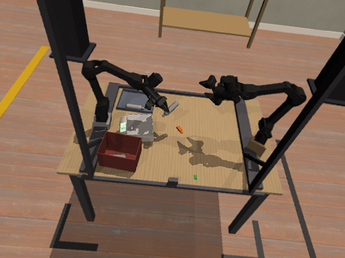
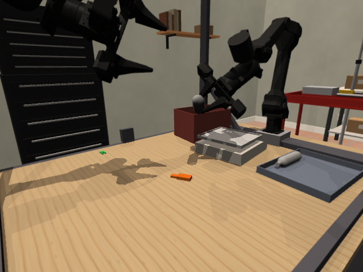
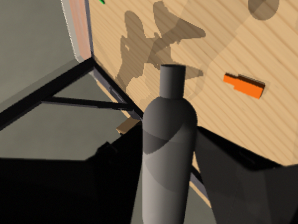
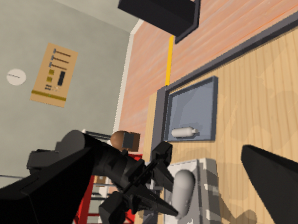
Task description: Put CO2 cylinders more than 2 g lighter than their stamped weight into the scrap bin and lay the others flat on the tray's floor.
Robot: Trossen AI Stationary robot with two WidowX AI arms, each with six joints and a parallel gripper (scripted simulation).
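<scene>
My left gripper is shut on a grey cylinder, held tilted in the air; no stamp is readable on it. My right gripper is open and empty, high at the rear right in the top view. Another cylinder lies flat in the blue-grey tray. The scale has nothing on it; its lit display is too small to read. The red scrap bin holds something pale, partly hidden.
A small orange object lies mid-table. A tiny green object lies near the table edge by a dark block. The scale stands between tray and bin. Dark frame posts rise at both sides.
</scene>
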